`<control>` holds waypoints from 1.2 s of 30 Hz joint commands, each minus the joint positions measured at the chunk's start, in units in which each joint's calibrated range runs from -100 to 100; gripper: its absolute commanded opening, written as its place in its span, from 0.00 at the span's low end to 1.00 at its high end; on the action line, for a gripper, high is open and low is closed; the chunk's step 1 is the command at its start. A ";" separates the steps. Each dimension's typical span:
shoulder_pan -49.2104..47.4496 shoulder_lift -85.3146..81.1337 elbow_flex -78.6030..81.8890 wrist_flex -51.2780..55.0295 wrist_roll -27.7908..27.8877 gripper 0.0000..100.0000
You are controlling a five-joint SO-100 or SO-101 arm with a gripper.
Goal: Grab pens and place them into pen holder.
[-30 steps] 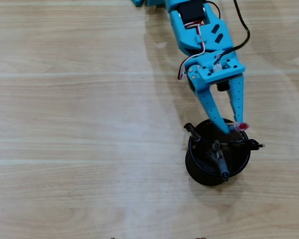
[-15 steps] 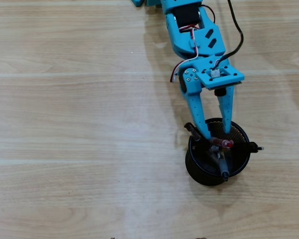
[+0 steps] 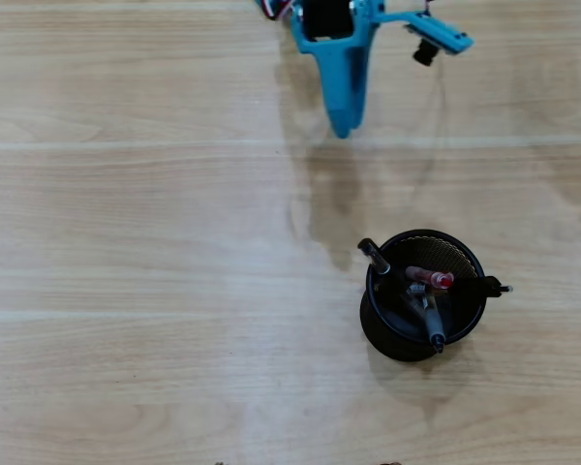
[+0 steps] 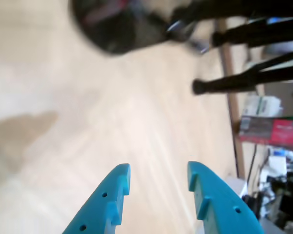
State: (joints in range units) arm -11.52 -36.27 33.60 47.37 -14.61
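Overall: light wood-grain table [image 3: 126,242], end effector [image 4: 158,176] apart w/ nothing between; tripod legs [image 4: 244,80] inside edge.

Beneath me lies a pale wood-grain laminate tabletop [image 3: 155,242], its planks running across the overhead view. In the wrist view, thin black tripod-like legs [image 4: 244,83] stand just inside its far edge, and beyond them a blurred clutter with a red and grey box [image 4: 271,130] among pale objects

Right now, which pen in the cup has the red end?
The red pen, lying across the middle of the pen holder. Its tip is bright red; the other pens' ends all look black or grey.
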 commanded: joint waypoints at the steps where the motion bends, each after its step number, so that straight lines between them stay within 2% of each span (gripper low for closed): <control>1: 2.09 -26.20 26.38 2.43 3.73 0.15; 3: 2.41 -37.95 36.79 4.07 3.79 0.15; 4: 2.41 -49.62 45.94 7.50 3.79 0.16; 7: 2.65 -63.73 55.45 16.62 3.73 0.16; 10: 4.67 -60.27 56.99 26.93 3.73 0.15; 13: 4.51 -56.80 58.25 24.26 3.73 0.14; 19: -3.80 -56.80 58.25 24.18 3.37 0.02; 36: -5.09 -56.80 58.25 24.18 3.31 0.04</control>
State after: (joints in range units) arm -16.76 -94.67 91.68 70.11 -11.11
